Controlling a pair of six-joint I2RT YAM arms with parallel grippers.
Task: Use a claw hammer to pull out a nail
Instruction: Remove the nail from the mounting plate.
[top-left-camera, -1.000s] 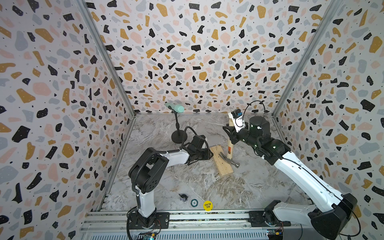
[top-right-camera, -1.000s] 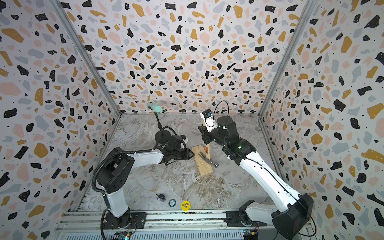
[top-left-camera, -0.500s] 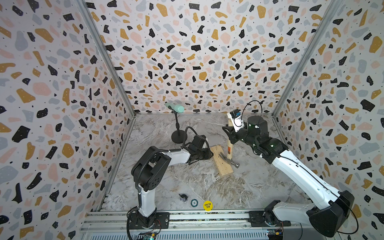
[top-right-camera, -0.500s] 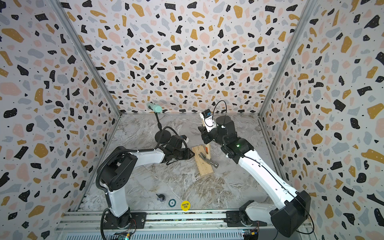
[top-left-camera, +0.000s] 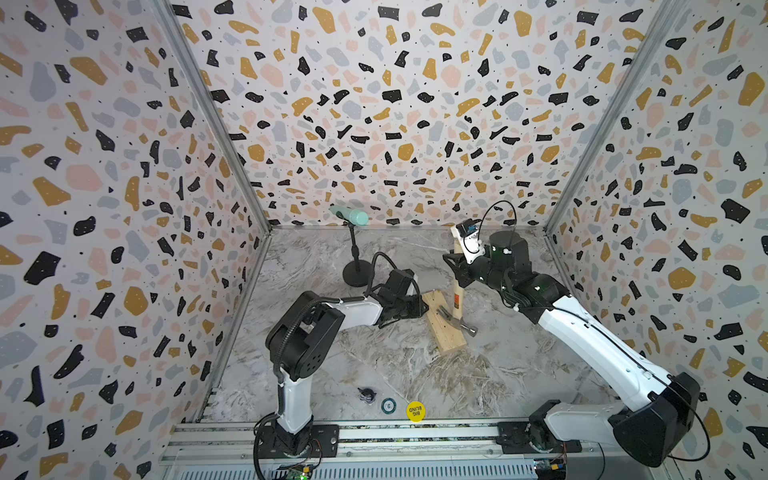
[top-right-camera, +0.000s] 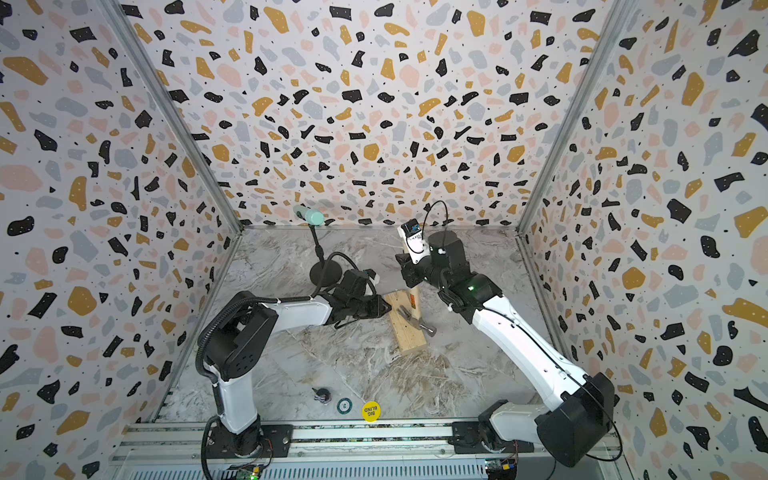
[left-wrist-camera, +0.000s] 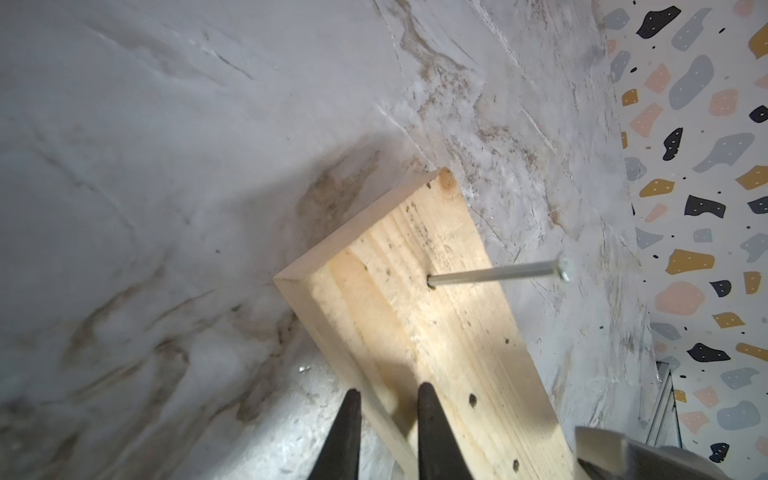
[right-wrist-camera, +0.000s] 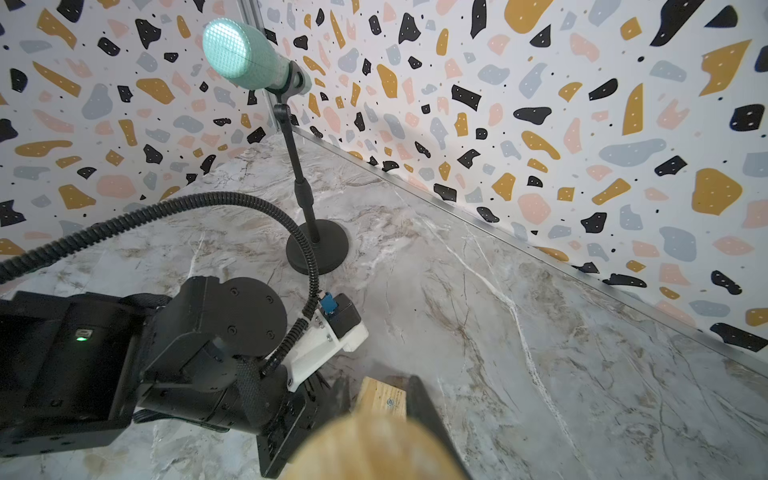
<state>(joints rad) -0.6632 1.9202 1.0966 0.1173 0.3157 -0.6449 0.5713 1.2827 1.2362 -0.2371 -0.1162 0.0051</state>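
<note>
Right gripper (top-left-camera: 459, 272): jaws clamped on the pale wooden handle of the silver-headed claw hammer (top-left-camera: 457, 300), whose head is held above the pale rectangular wood block (top-left-camera: 444, 332). Left gripper (left-wrist-camera: 388, 388): jaws narrowly apart astride the block's edge, and contact cannot be told. One thin grey nail (left-wrist-camera: 498, 273) stands out of the block's face, apart from the hammer head. One hammer, one block.

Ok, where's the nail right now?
In the left wrist view, the nail sticks out of the top face of the wood block, near its end, just beyond the left pincer.

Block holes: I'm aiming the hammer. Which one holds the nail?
The hole near the block's end away from the left claw, with the nail jutting out. The others, closer to that claw, are empty dark dots.
</note>
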